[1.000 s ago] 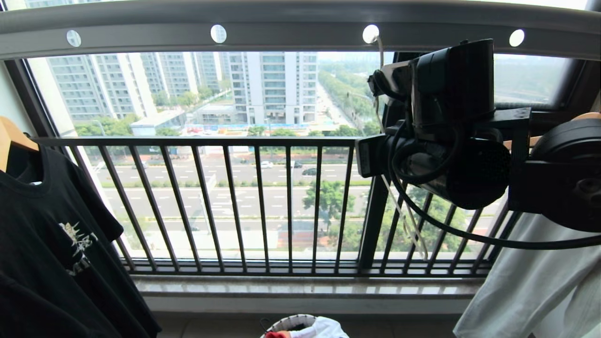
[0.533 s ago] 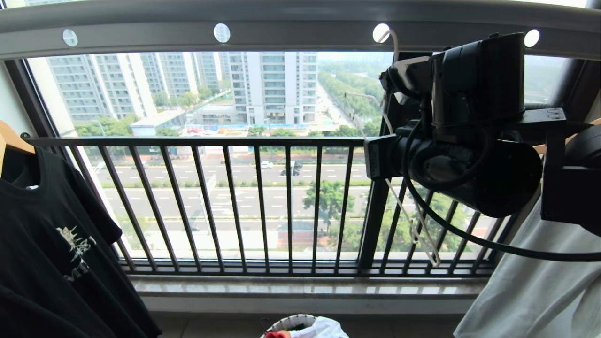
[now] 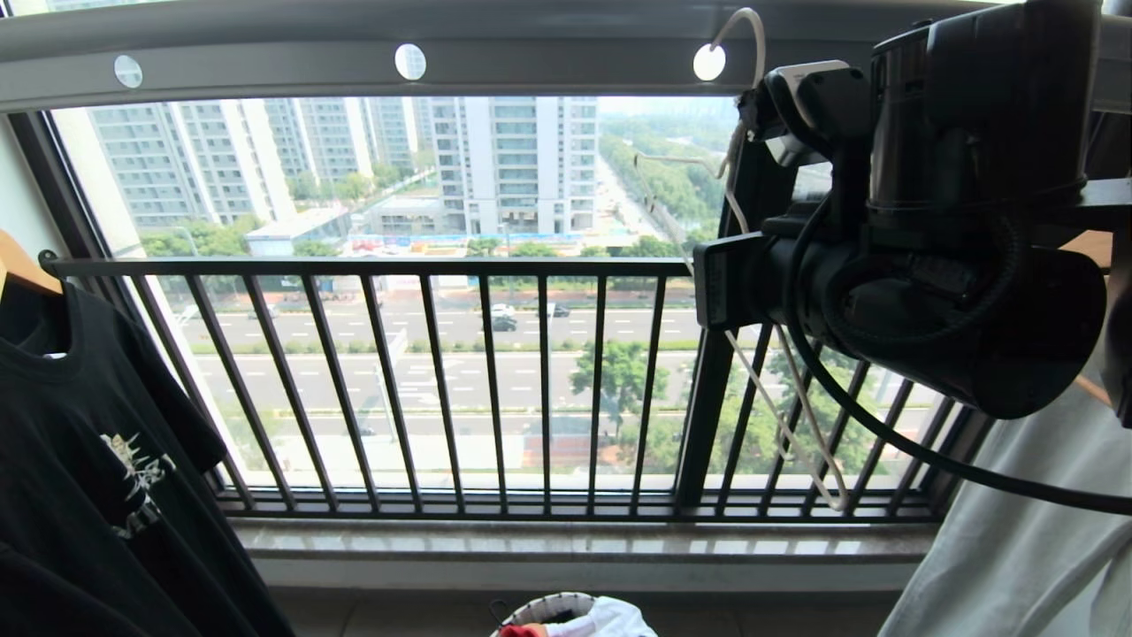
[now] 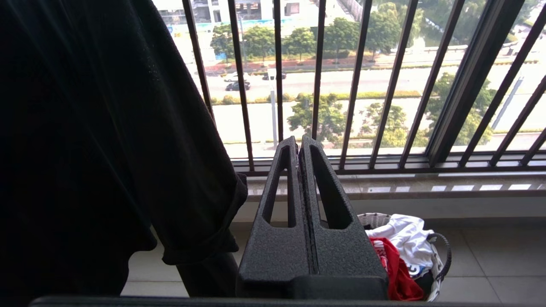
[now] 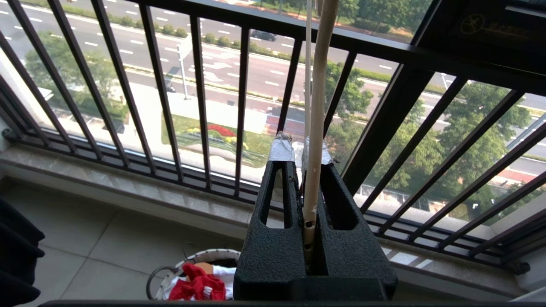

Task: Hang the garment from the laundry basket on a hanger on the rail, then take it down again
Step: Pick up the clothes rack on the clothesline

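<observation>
Gripping the hanger (image 5: 318, 106), the right gripper (image 5: 303, 147) has its two black, coarse-grained fingers (image 5: 277, 204) closed on the thin cream-white rod, which runs straight up between them; silver tape wraps both fingertips. In the head view the gripper's bulky black housing fills the upper right of the frame, with a black cable looping beneath it. The hanger's curved hook (image 3: 743, 35) sits at the top right, arching over the third round hole of the rail (image 3: 354, 53), a smooth grey bar crossing the whole top edge. The hanger's lower wire limbs slant down across the black vertical-barred railing (image 3: 442, 389) at right of centre.

The left gripper (image 4: 300, 143) is pressed shut with nothing between its textured black fingers; it sits low centre in its own view, beside a hanging black T-shirt (image 3: 88, 460). That shirt occupies the lower left of the head view, matte knit, with a pale jagged print I cannot read, on a tan wooden hanger (image 3: 22, 265).

The garment (image 5: 198, 283), red and crumpled, lies in the laundry basket (image 5: 213, 256) at the lower left of the right wrist view. The basket is round, white-rimmed, with a dark wire handle, and stands on pale floor tiles. A white cloth (image 4: 405, 238) lies next to the garment in the basket. A pale grey garment (image 3: 1017, 531) hangs at lower right in the head view.
</observation>
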Robot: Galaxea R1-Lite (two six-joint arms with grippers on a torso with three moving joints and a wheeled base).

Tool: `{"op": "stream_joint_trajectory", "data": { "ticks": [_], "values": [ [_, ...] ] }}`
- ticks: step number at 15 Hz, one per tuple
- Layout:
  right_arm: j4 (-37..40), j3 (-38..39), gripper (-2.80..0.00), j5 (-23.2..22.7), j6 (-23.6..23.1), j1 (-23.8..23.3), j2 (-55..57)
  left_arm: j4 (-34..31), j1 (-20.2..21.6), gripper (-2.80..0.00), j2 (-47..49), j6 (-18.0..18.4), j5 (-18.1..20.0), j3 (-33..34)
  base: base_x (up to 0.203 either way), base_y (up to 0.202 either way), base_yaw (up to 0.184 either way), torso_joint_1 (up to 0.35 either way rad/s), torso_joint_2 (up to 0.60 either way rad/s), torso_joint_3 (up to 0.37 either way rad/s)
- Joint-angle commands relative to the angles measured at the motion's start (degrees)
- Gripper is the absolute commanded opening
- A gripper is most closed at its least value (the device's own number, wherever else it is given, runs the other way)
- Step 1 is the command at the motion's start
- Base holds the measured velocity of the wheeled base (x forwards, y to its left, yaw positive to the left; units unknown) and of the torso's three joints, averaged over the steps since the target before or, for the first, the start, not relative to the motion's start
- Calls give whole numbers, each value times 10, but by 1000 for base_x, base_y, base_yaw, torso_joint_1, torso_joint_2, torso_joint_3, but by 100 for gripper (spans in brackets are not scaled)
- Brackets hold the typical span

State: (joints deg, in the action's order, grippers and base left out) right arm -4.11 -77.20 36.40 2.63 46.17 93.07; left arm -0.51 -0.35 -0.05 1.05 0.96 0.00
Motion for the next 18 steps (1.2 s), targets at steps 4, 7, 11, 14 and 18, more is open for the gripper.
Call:
{"op": "stream_joint_trajectory", "data": {
  "ticks": [4, 7, 11, 14, 18],
  "values": [
    [-2, -1, -280, 2, 1, 3, -31, 0, 0, -280, 0, 0, 0, 0, 0, 0, 0, 0, 0, 0],
    [-2, -1, -280, 1, 1, 7, -41, 0, -1, -280, 0, 0, 0, 0, 0, 0, 0, 0, 0, 0],
    [0, 1, -280, 0, -1, 15, -68, 0, 0, -280, 0, 0, 0, 0, 0, 0, 0, 0, 0, 0],
    [1, 50, -280, -26, 1, 15, -120, 1, 0, -280, 0, 0, 0, 0, 0, 0, 0, 0, 0, 0],
    [17, 171, -280, -181, 37, 10, -217, 0, 0, -280, 0, 0, 0, 0, 0, 0, 0, 0, 0, 0]
  ]
}}
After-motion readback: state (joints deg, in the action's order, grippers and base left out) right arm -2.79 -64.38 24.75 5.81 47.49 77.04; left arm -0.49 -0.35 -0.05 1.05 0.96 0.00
